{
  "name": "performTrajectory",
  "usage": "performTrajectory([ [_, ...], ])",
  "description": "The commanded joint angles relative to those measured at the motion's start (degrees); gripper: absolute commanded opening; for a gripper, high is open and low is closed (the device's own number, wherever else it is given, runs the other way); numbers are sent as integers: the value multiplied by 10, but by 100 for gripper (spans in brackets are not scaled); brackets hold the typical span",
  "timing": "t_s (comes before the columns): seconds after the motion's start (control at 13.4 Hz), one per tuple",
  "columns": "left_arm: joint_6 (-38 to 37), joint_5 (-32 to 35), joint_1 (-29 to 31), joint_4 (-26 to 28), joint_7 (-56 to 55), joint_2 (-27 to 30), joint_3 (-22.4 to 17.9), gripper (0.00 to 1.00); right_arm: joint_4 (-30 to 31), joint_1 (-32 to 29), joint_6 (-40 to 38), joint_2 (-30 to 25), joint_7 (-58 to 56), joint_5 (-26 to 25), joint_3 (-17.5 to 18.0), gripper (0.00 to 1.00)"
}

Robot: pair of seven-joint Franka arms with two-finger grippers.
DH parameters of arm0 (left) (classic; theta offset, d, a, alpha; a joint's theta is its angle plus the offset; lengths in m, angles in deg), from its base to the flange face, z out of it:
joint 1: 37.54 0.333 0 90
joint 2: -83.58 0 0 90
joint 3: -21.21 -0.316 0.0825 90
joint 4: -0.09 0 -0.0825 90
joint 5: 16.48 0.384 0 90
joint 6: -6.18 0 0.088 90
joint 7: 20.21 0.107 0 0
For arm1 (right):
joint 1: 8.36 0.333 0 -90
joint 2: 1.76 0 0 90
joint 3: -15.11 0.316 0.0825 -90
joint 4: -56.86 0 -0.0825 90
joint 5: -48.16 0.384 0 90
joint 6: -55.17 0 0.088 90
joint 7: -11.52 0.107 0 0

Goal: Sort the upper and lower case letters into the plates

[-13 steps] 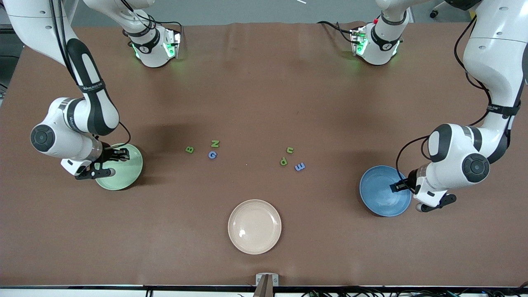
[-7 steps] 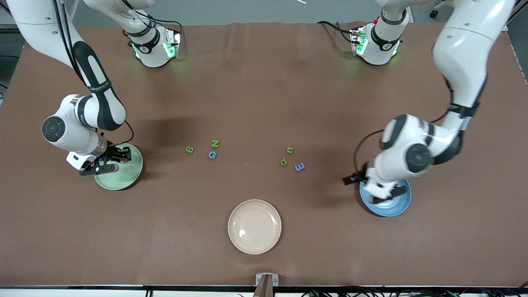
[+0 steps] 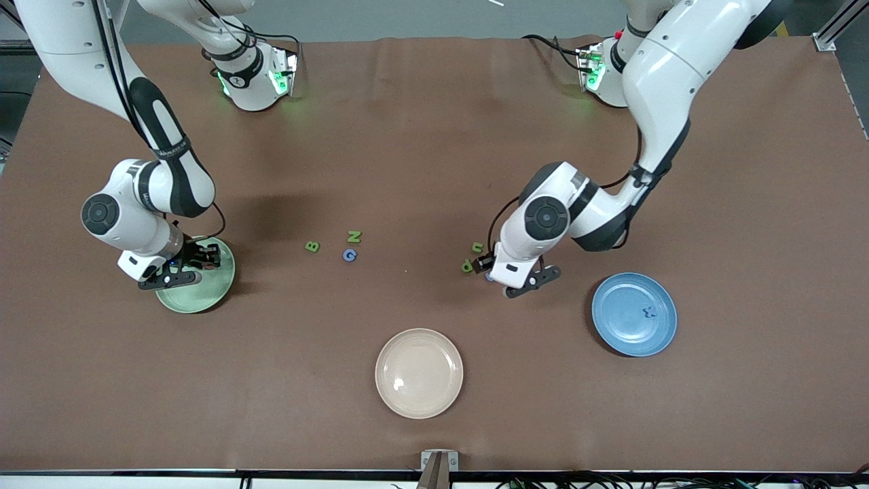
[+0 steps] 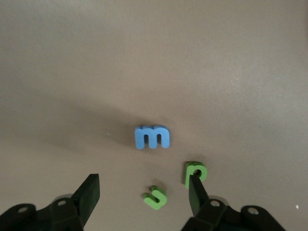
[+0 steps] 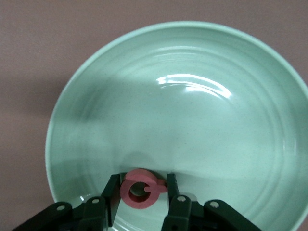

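My right gripper (image 3: pixel 201 257) hangs low over the mint green plate (image 3: pixel 212 286), shut on a red ring-shaped letter (image 5: pixel 139 190). In the right wrist view the gripper (image 5: pixel 142 191) has a finger on each side of that letter, above the plate's floor (image 5: pixel 192 110). My left gripper (image 3: pixel 486 267) is open and empty over the green u (image 3: pixel 477 247), green p (image 3: pixel 467 265) and a blue letter it mostly hides. The left wrist view shows the gripper (image 4: pixel 143 191) above the blue m (image 4: pixel 152 137), u (image 4: pixel 155 197) and p (image 4: pixel 196 173). The blue plate (image 3: pixel 621 329) holds one small blue letter (image 3: pixel 650 312).
A green B (image 3: pixel 312 246), a green N (image 3: pixel 354 236) and a blue G (image 3: pixel 349 255) lie mid-table, toward the right arm's end. A beige plate (image 3: pixel 419 373) sits nearer the front camera.
My left arm has swung from the blue plate to over the u, p and m, leaving a blue letter in that plate. My right gripper has barely shifted over the green plate.
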Motion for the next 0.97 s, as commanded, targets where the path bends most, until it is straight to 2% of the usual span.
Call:
performTrajectory([
  [0.0, -1, 5, -57, -41, -65, -25, -57, 78, 8, -5, 2, -5, -4, -4, 4, 96],
  [0.07, -1, 5, -67, -41, -68, -28, -69, 76, 8, -7, -1, -12, -3, -4, 4, 100],
  [0.3, 38, 6, -69, -43, -66, -49, -85, 74, -2, 0, -74, -61, 9, -3, 8, 100],
  [0.37, 44, 6, -69, -43, -64, -55, -86, 74, -1, 13, -96, -84, 39, -3, 8, 100],
  [0.6, 48, 6, -70, -42, -64, -61, -87, 72, -1, 87, -168, -127, 227, -3, 8, 100],
  [0.74, 48, 6, -70, -42, -65, -60, -86, 62, 1, 143, -169, -124, 325, 3, 9, 100],
  [0.89, 48, 7, -69, -41, -64, -57, -86, 40, 2, 178, -145, -120, 393, 4, 10, 100],
])
